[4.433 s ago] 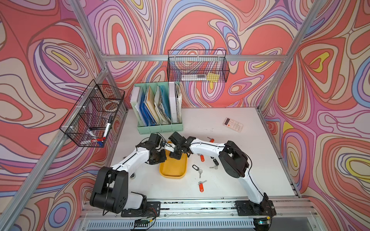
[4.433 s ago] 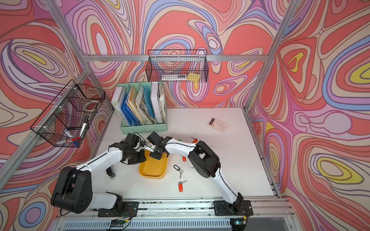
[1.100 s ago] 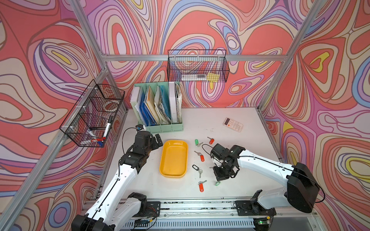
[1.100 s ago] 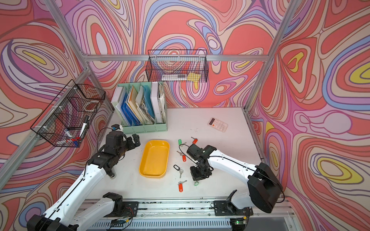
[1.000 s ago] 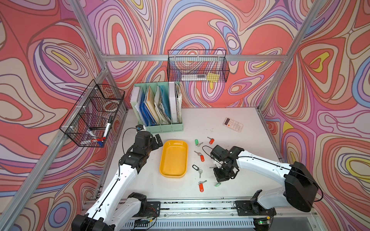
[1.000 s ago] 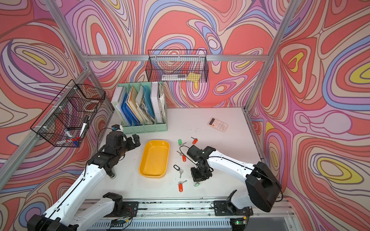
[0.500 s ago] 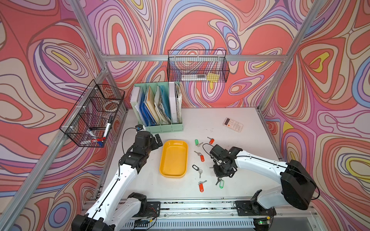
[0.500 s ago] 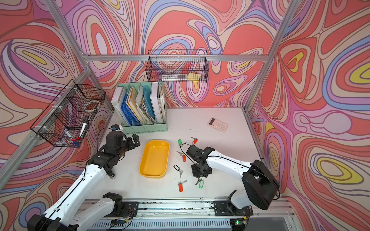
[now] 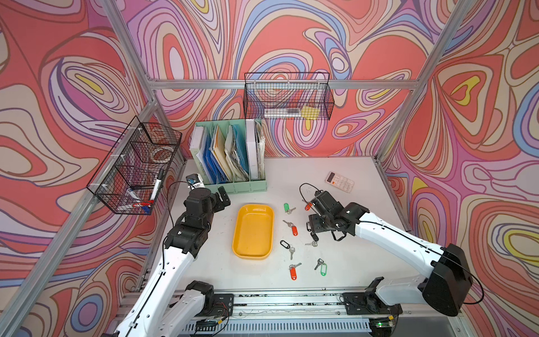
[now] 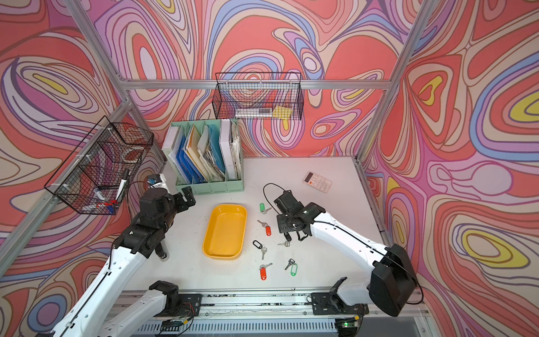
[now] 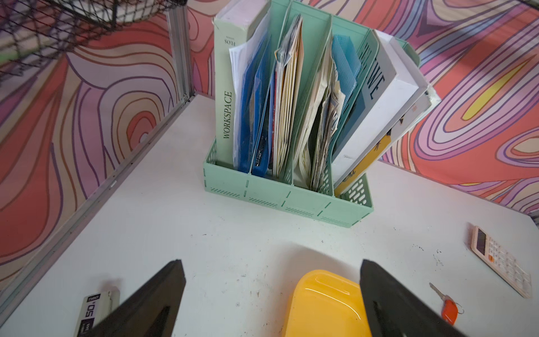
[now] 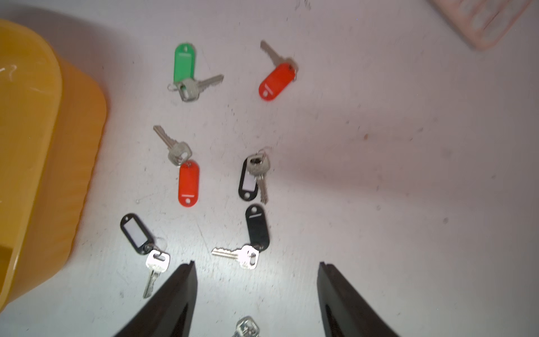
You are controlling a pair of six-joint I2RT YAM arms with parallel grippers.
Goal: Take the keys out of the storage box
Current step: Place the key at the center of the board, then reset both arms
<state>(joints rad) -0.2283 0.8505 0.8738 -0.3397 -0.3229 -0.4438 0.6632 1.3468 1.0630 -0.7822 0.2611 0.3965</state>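
Right gripper (image 12: 256, 264) is hovering low, jaws spread and empty, over the keys (image 9: 294, 230), which are lying scattered on the table (image 9: 350, 262) beside the empty-looking storage box (image 9: 253, 230). Left gripper (image 11: 271, 261) is hanging wide open, holding nothing, near the box. Risk: the low right jaws may be snagging a ring when lifting away, dragging keys about.
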